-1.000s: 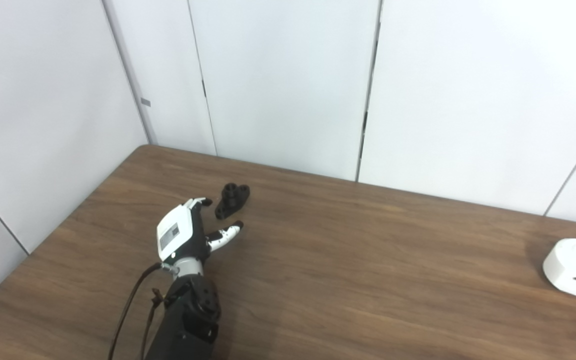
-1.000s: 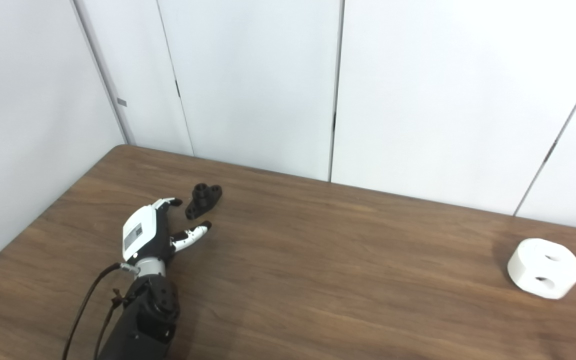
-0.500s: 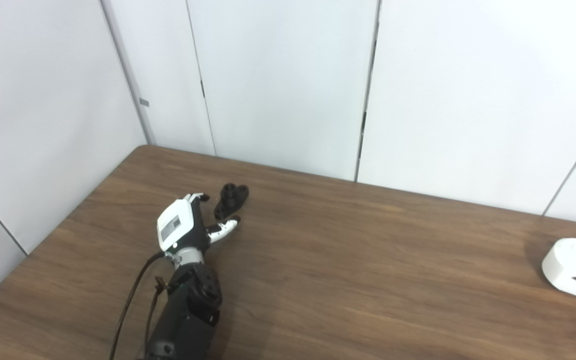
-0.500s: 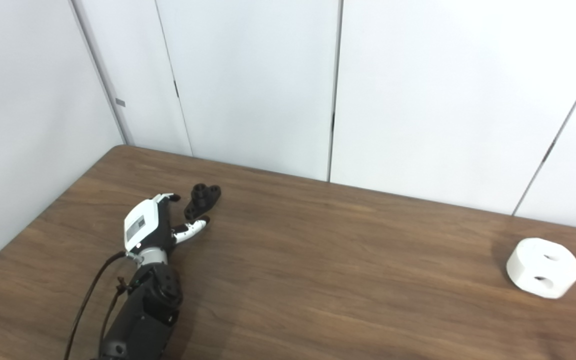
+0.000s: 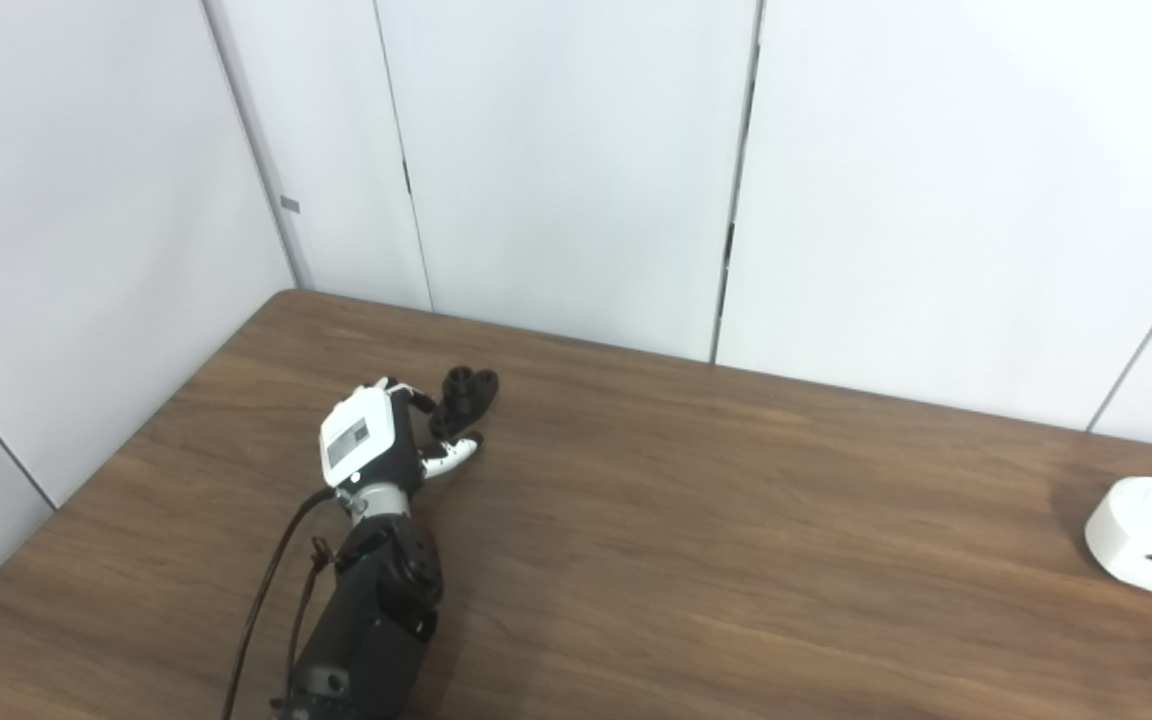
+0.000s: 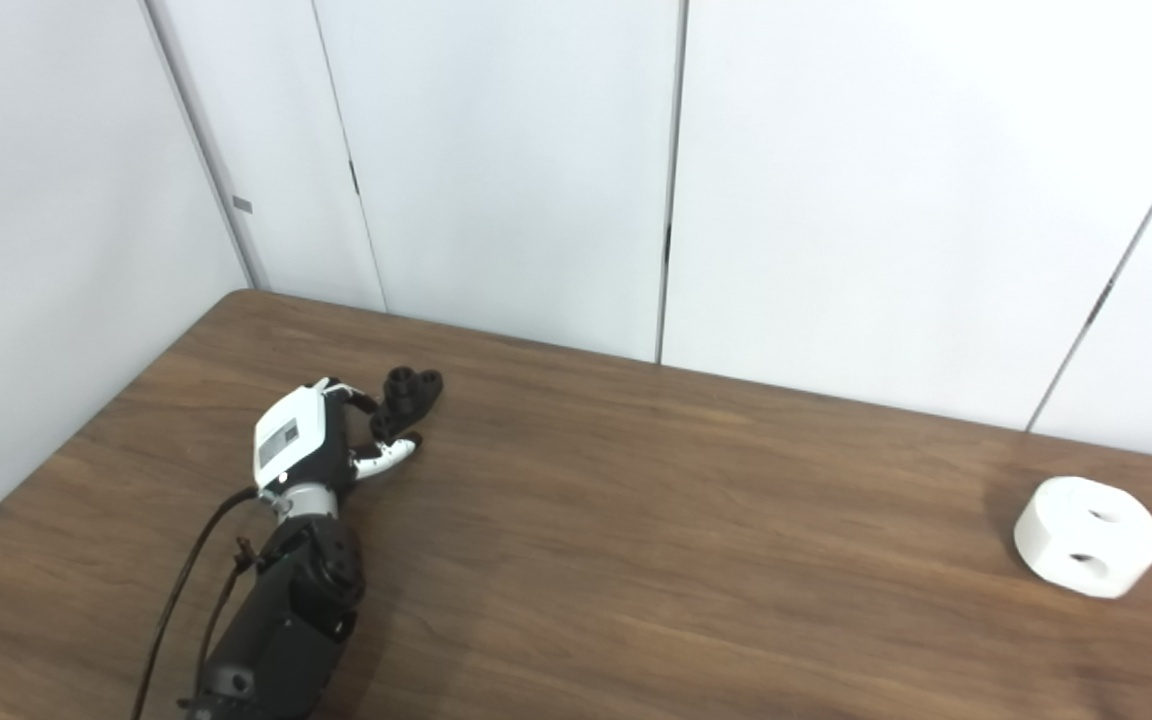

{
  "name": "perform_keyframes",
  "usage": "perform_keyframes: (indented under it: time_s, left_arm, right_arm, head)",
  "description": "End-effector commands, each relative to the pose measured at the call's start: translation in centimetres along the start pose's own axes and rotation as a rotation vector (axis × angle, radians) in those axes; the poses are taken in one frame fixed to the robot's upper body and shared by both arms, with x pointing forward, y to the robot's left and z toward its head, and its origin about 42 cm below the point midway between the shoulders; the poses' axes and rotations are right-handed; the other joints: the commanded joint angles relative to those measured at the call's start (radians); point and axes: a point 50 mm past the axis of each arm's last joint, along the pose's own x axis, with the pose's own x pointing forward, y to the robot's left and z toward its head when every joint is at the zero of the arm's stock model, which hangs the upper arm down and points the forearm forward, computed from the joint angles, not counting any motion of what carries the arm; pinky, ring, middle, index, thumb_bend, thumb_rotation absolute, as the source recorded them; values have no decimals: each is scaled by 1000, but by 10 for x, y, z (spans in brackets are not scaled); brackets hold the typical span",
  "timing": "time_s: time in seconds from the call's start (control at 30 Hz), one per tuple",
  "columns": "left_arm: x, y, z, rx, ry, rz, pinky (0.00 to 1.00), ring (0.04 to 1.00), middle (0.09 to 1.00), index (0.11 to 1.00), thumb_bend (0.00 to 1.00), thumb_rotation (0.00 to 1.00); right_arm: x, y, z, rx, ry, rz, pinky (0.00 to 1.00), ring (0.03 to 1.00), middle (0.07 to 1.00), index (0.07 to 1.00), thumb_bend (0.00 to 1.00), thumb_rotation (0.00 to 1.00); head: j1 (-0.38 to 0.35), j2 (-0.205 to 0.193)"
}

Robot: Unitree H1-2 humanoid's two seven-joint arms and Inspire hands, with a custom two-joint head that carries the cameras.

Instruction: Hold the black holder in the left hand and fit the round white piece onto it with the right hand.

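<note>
Left eye view: reach closing on the holder, grip not yet made

Table point(image 5: 696, 560) carries everything. White piece point(image 5: 1151, 536) sits far off to the hand's right, untouched. Left hand point(image 5: 381, 445) open, fingers point(image 5: 420, 400) and thumb spread either side of the black holder point(image 5: 464, 395), just short of it or brushing it; cannot tell. Right hand not in view.

Risk: fingertips could nudge the small holder away before closing, or pinch only its near end so it twists.

Versus a second ago: hand has advanced; gap to holder nearly gone.
</note>
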Motion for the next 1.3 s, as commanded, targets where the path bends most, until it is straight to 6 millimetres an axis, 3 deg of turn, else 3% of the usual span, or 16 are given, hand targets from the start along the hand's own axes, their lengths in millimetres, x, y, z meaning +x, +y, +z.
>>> perform_keyframes:
  time_s: [0.0,0.27,0.6,0.63,0.7,0.77,1.27]
  left_arm:
    - [16,21,18,43,-58,97,1000,959,898,599,772,325]
    - [15,18,17,94,-56,94,1000,960,891,582,785,339]
    - [17,16,15,167,-59,115,1000,952,887,563,771,276]
    - [17,16,15,168,-58,114,1000,952,885,562,761,258]
    - [18,16,15,166,-58,119,1000,949,880,520,617,148]
    - [18,15,14,162,-61,129,1000,939,867,495,536,85]
    - [18,6,12,127,-95,139,990,926,836,489,514,54]
  right_arm:
    - [-9,6,-10,24,45,-9,966,959,931,916,679,962]
    - [-9,6,-10,37,38,-10,972,951,928,913,655,946]
    - [-9,5,-10,31,44,-8,995,962,932,923,657,952]
    - [-9,4,-10,35,43,-8,993,963,933,923,660,949]
    - [-9,4,-10,36,43,-9,992,962,930,921,660,945]
    - [-8,4,-10,31,45,-8,998,968,935,924,671,950]
    - [-7,4,-13,27,45,-7,976,954,927,920,664,947]
  head:
    - [1,1]
    - [2,4]
    - [3,5]
    - [3,5]
    - [3,5]
    - [3,2]
    - [-1,1]
